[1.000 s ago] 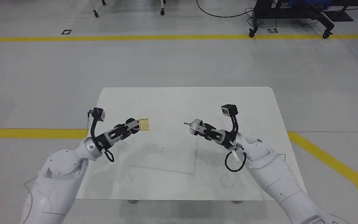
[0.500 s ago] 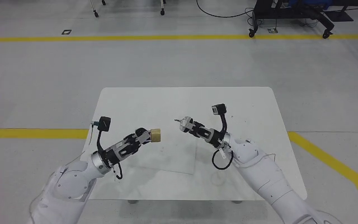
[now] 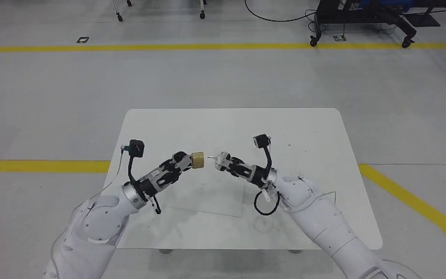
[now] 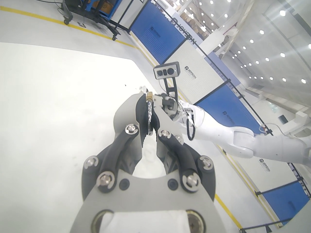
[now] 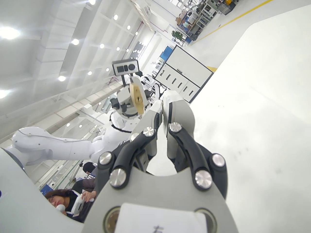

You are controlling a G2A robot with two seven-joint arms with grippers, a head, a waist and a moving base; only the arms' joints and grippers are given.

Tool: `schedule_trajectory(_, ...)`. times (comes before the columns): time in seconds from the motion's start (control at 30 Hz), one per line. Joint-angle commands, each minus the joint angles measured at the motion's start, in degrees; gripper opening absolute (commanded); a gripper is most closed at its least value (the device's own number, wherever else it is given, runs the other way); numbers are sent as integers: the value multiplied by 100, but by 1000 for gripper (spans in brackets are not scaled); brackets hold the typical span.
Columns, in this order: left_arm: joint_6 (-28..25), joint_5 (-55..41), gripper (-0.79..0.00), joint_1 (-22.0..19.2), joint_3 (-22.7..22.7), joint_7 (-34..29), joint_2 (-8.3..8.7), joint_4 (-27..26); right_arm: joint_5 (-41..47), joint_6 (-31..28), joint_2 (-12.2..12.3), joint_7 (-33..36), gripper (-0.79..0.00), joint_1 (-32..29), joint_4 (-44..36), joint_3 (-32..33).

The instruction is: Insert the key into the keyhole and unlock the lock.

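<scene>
We're looking at the lock (image 3: 198, 160) and it reads as brass: yellow metal with a dull, brushed sheen rather than a mirror polish. The left gripper (image 4: 148, 109) has smooth matt grey fingers (image 4: 125, 112); plastic or coated metal, we can't tell. Its links (image 4: 121, 146) are matt black, its bolt heads (image 4: 131, 129) shiny steel, and the inner pad faces look cross-hatched and rough. The right gripper (image 5: 162, 112) is the same build. The key (image 3: 214, 158) is too tiny for us to call. The table (image 3: 300, 132) is white, smooth, mostly matt.
</scene>
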Motion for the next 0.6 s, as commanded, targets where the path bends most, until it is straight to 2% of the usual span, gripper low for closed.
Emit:
schedule_trajectory(0.0,131,115,-785,-106,102,135,-28,62,-106,54,-12,61,-785,-21,-55,-21)
schedule_trajectory(0.23,270,184,-785,-278,342,154,-85,164,-332,193,-57,217,-785,-101,-207,-73)
schedule_trajectory(0.57,312,278,-785,-324,426,55,-110,216,-496,229,-103,204,-785,-167,-282,9)
